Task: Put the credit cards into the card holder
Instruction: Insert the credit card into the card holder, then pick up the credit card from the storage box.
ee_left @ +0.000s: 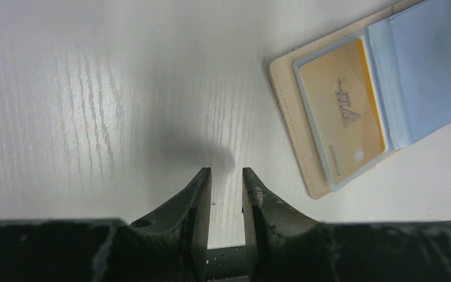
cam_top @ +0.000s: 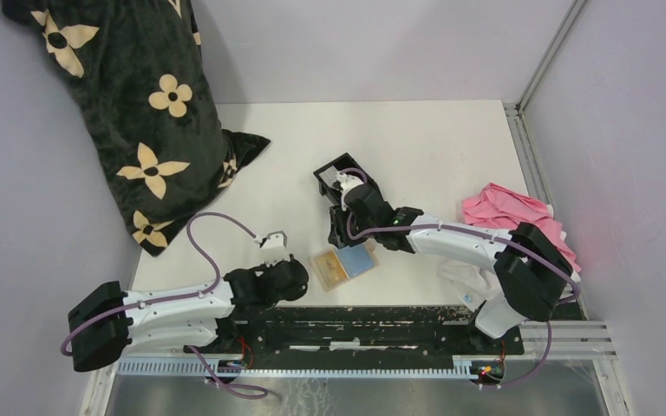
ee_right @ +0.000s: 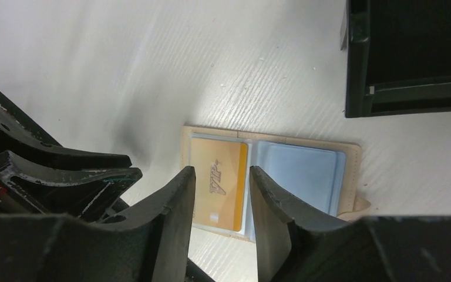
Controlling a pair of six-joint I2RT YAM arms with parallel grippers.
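Card holder (cam_top: 344,265) is laid open flat on the table, pockets facing up for loading. Golden-yellow card (ee_left: 343,117) is seated in one sleeve. Left gripper (ee_left: 227,176) is held beside it, narrowly parted and empty. Right gripper (ee_right: 221,173) is spread and empty above it, near black tray (ee_right: 411,88).

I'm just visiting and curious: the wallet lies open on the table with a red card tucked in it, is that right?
No, the card in the open wallet is golden-yellow, not red; the left wrist view shows it.
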